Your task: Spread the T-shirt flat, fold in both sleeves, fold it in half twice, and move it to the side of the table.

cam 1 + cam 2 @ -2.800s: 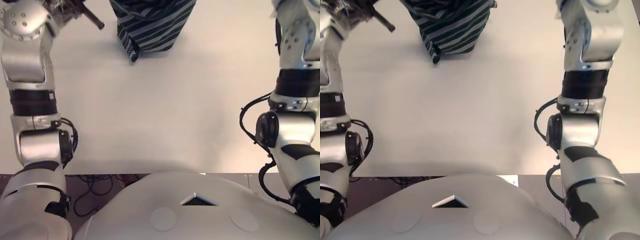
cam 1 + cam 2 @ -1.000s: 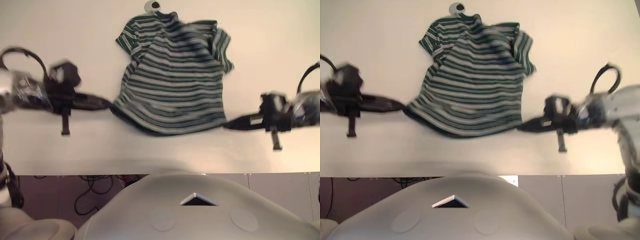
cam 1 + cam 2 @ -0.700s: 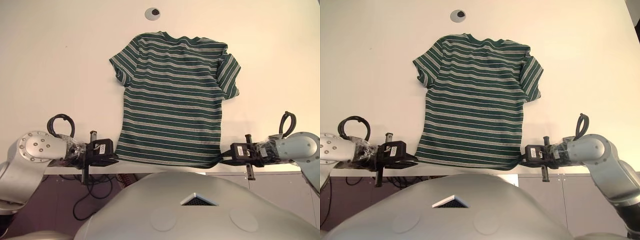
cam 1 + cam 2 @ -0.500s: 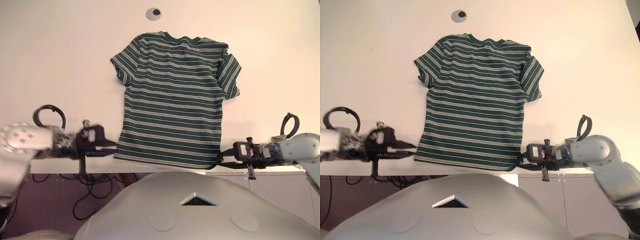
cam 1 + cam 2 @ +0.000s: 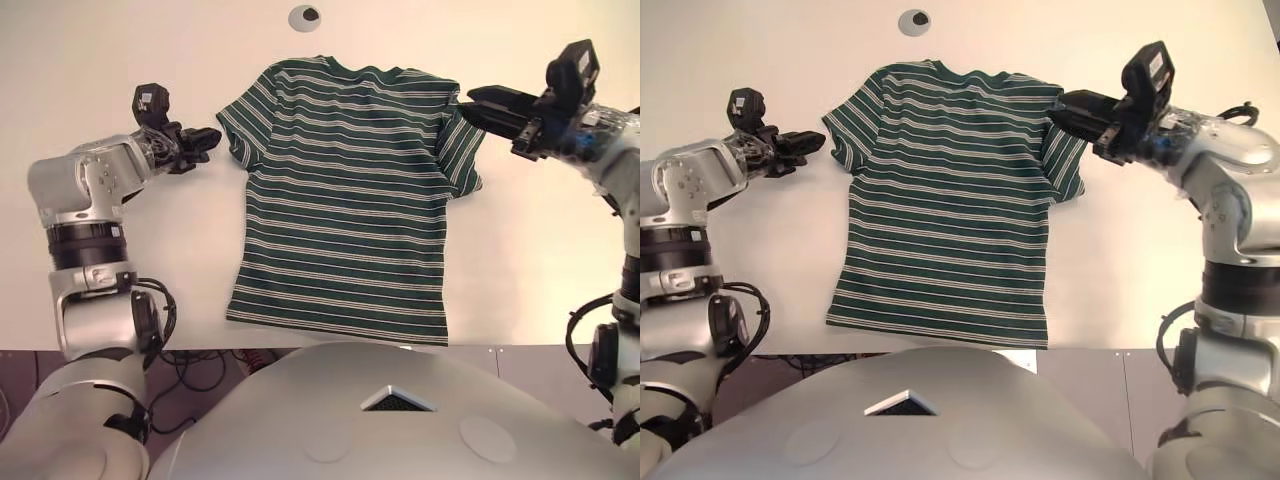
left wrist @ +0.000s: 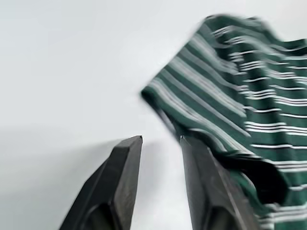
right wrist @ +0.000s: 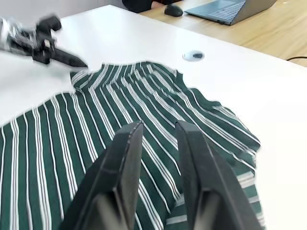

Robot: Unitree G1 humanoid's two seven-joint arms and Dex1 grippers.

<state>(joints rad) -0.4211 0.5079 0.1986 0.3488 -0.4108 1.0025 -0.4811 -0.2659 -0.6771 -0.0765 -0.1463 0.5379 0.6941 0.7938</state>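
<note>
Both grippers have left the hem corners at the table's near edge and now sit up by the sleeves.

Eye views: the T-shirt (image 5: 345,200) lies flat in the middle of the table (image 5: 540,250), collar at 12 o'clock and hem at 6. The left gripper (image 5: 210,136) is at its 10 o'clock, tips just beside the left sleeve (image 5: 236,126). The right gripper (image 5: 466,103) is at 2 o'clock, over the right sleeve (image 5: 462,155).

Left wrist view: the fingers (image 6: 122,172) are slightly parted with nothing between them, and the sleeve edge is just beside them.

Right wrist view: the fingers (image 7: 127,158) are likewise parted and empty above the striped cloth.
</note>
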